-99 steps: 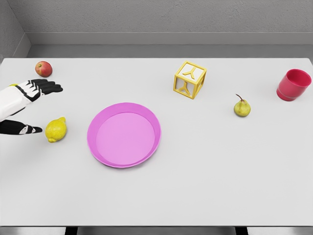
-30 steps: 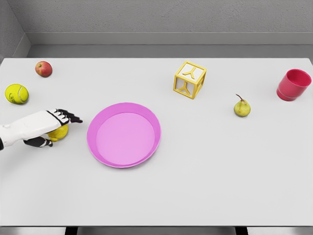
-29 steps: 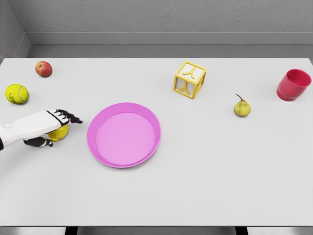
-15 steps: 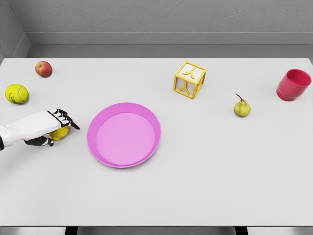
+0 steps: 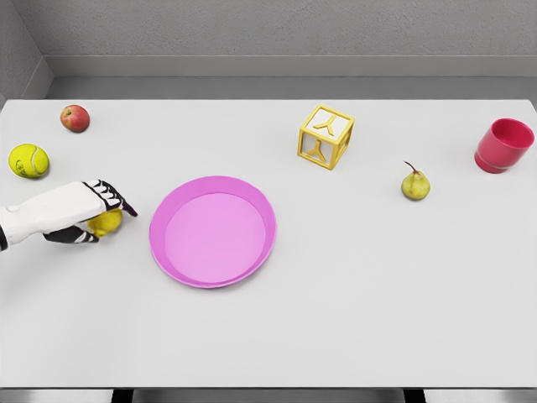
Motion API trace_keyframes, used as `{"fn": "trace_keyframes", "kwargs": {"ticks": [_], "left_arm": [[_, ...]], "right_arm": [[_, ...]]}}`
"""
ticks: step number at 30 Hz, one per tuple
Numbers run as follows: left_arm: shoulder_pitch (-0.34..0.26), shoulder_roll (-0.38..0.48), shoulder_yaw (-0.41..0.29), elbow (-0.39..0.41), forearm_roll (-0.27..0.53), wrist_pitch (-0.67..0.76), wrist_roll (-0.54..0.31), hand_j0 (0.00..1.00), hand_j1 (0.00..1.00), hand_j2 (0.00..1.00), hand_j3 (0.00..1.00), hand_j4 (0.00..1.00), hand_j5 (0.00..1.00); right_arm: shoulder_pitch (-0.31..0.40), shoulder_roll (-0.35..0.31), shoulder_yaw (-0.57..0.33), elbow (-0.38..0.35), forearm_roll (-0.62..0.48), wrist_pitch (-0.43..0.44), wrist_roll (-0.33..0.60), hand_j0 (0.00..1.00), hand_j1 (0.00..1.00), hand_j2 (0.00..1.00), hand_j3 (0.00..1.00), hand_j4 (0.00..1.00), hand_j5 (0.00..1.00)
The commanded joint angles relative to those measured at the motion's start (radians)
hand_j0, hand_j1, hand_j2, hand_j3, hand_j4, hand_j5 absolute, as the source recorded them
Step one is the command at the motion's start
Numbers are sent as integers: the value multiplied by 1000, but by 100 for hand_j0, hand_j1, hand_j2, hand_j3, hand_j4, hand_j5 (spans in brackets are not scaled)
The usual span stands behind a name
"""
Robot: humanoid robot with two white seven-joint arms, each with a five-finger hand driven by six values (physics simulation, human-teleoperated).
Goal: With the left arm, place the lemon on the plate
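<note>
— How is the left hand (image 5: 80, 214) sitting?

— You are seeing it reaching in from the left edge, lying low over the counter (image 5: 352, 294). Its fingers (image 5: 113, 199) are curling down over the top of the lemon (image 5: 106, 222), and the thumb is pressing in from the near side, so the hand is gripping the lemon.

— And where is the lemon lying?

— It is showing as a yellow patch under the palm, down at counter level, just to the left of the pink plate (image 5: 213, 231) and not touching its rim. The plate is holding nothing.

— What else are you looking at?

— A tennis ball (image 5: 28, 160) is sitting behind the hand near the left edge, and an apple (image 5: 75, 118) is sitting farther back in the left corner. A yellow block (image 5: 325, 136) is standing beyond the plate to the right. A pear (image 5: 414, 184) is standing well to the right, and a red cup (image 5: 503, 145) is standing upright near the right edge.
</note>
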Motion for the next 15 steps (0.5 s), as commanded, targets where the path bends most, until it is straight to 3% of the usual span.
{"fn": "trace_keyframes", "kwargs": {"ticks": [1, 15], "left_arm": [[0, 2, 0, 0, 9, 2, 1, 69, 69, 69, 69, 69, 69], [-28, -9, 10, 0, 59, 2, 1, 61, 61, 61, 61, 61, 61]], "right_arm": [[0, 0, 0, 0, -1, 0, 0, 100, 100, 100, 100, 100, 100], [0, 0, 0, 0, -1, 0, 0, 100, 100, 100, 100, 100, 100]]}}
